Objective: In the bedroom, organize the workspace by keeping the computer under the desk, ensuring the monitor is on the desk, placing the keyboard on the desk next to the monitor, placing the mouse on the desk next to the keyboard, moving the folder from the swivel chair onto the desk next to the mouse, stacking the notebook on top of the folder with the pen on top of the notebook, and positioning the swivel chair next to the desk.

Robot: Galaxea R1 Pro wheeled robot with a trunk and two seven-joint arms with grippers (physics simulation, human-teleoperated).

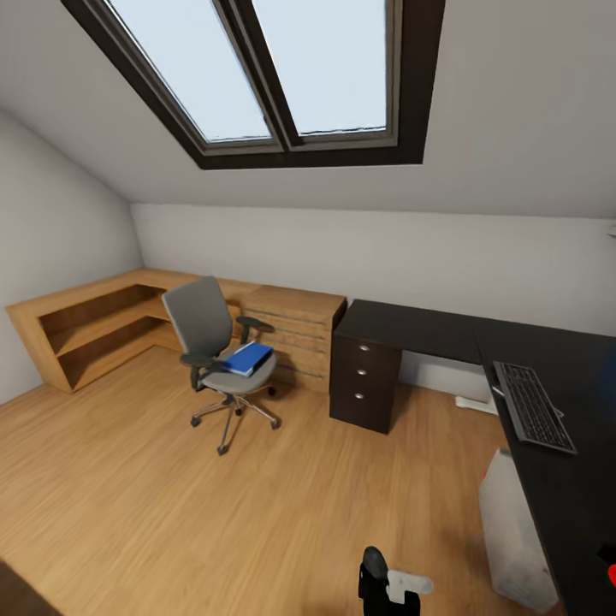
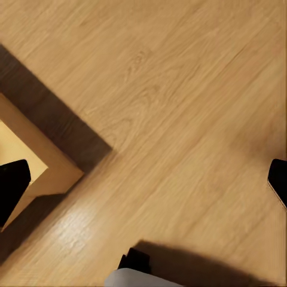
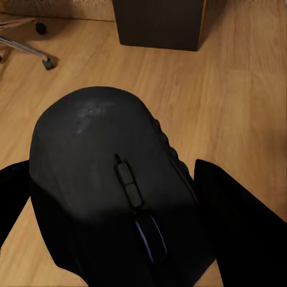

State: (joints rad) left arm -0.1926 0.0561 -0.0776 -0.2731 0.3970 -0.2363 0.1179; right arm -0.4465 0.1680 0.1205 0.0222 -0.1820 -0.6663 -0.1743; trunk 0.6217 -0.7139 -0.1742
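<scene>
The swivel chair (image 1: 221, 359) stood on the wooden floor (image 1: 171, 513) before the light wooden shelf unit (image 1: 103, 321), the blue folder (image 1: 247, 358) lying on its seat. The keyboard (image 1: 532, 405) lay on the black surface (image 1: 428, 329).

The black L-shaped worktop (image 1: 445, 329) is seen with its three-drawer unit (image 1: 365, 381) under the left end. A slim black keyboard (image 1: 532, 406) is laid flat on the worktop, well apart from the drawers. The grey swivel chair (image 1: 214, 342) is placed away from the worktop, beyond the drawer unit. A bright blue folder (image 1: 248, 358) is rested on its seat. The black mouse (image 3: 113, 185) is held between the right gripper's fingers (image 3: 239, 227) above the wooden floor.
</scene>
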